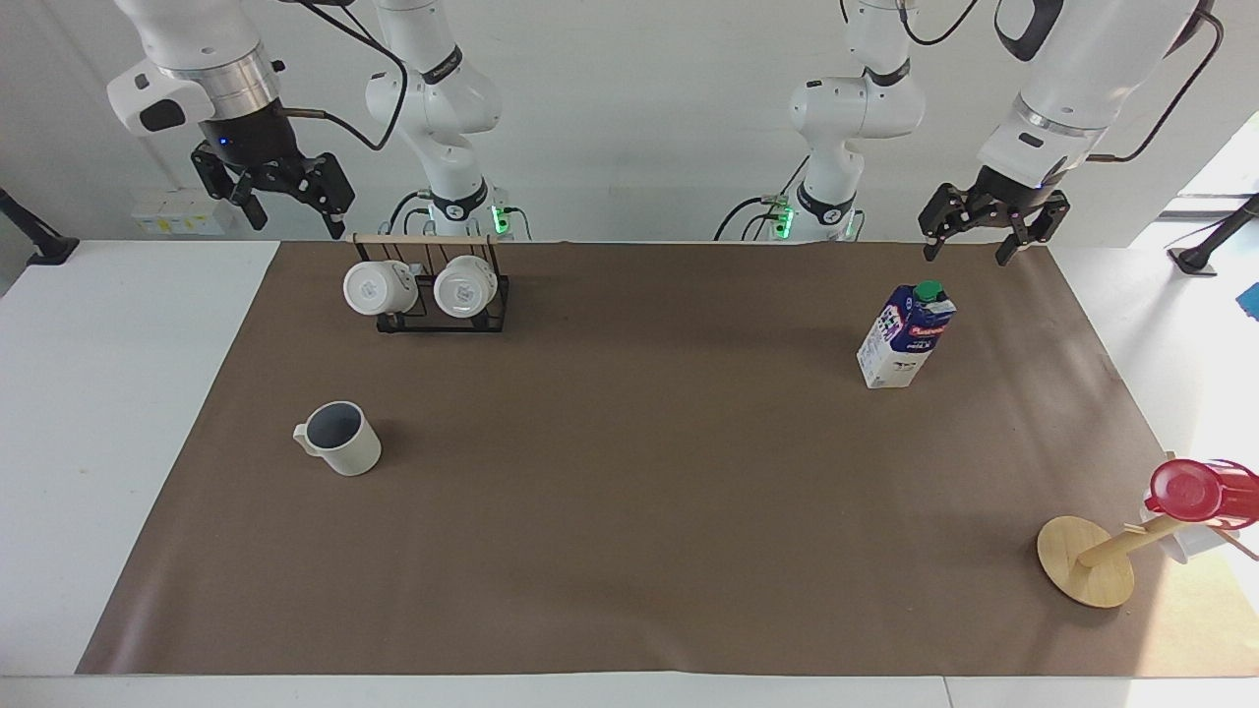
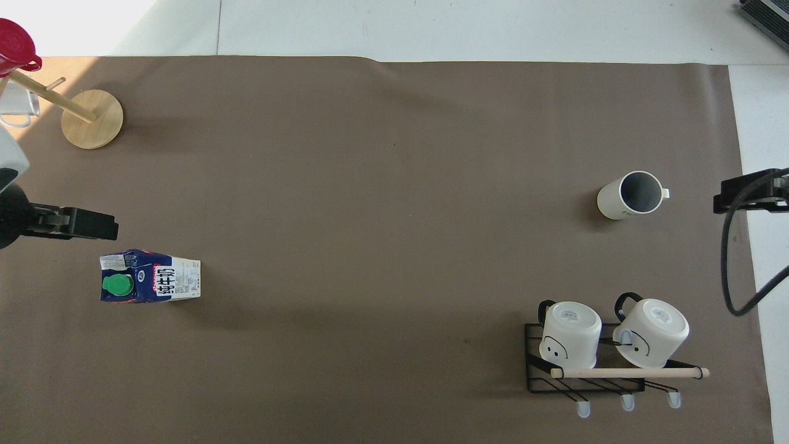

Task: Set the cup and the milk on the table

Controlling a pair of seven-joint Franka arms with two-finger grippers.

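The cup, cream-white with a grey-blue inside, stands upright on the brown mat of the table toward the right arm's end. The milk, a white and dark-blue carton with a green cap, stands upright on the mat toward the left arm's end. My left gripper hangs open in the air above and beside the milk, clear of it. My right gripper hangs open and empty high over the table's edge, clear of the cup.
A black wire rack holding two white mugs sits on the mat close to the robots, toward the right arm's end. An upright wooden stand carrying a red cup sits at the mat's corner farthest from the robots, toward the left arm's end.
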